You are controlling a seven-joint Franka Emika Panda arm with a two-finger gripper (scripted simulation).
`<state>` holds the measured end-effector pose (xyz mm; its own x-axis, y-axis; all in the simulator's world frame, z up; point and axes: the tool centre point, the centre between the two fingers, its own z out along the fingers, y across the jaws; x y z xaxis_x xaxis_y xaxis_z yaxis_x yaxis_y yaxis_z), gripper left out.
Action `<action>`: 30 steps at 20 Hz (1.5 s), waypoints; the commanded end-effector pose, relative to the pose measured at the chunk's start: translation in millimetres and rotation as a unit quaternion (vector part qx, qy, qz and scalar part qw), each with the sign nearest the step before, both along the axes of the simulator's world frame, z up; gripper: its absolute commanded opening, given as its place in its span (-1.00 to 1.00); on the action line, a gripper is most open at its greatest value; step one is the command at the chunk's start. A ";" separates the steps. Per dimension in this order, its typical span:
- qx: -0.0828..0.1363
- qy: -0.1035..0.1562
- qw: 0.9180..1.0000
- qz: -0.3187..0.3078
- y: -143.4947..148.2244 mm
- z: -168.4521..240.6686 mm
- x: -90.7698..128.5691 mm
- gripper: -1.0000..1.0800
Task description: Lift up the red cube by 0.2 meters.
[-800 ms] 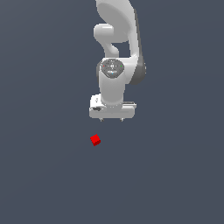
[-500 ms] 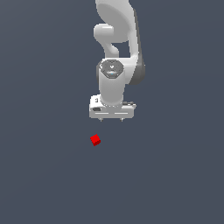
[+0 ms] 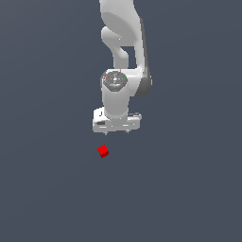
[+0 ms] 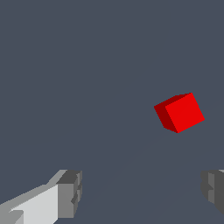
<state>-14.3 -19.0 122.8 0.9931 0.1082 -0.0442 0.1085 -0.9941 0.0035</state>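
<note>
The red cube (image 3: 103, 151) is a tiny bright red block lying alone on the dark grey floor, in front of the arm and slightly toward the exterior view's left. In the wrist view the red cube (image 4: 179, 112) sits ahead of the fingers, nearer one of them. My gripper (image 3: 116, 132) hangs from the white arm, pointing down, above and slightly behind the cube and apart from it. It is open and empty; two grey fingertips (image 4: 70, 192) stand far apart in the wrist view.
The white Panda arm (image 3: 124, 56) rises behind the gripper to the top edge of the exterior view. The dark grey floor (image 3: 189, 189) shows all around.
The gripper has shifted very slightly downward and toward the cube. The cube has not moved.
</note>
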 end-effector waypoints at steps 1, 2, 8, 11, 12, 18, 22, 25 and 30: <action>0.001 -0.002 1.000 0.020 -7.3 -8.9 1.9 0.92; 0.001 -0.002 1.000 0.029 -10.5 -12.9 3.0 0.92; 0.004 -0.008 0.996 0.094 -32.2 -41.2 12.9 0.92; 0.005 -0.011 0.992 0.128 -43.0 -56.0 19.7 0.92; 0.006 -0.012 0.990 0.139 -46.3 -60.7 22.0 0.92; 0.008 -0.017 0.981 0.193 -61.7 -84.2 35.4 0.92; 0.009 -0.019 0.976 0.217 -68.0 -94.7 42.5 0.92; 0.009 -0.020 0.973 0.229 -70.8 -99.8 46.4 0.92; 0.009 -0.020 0.971 0.236 -72.3 -103.0 49.1 0.92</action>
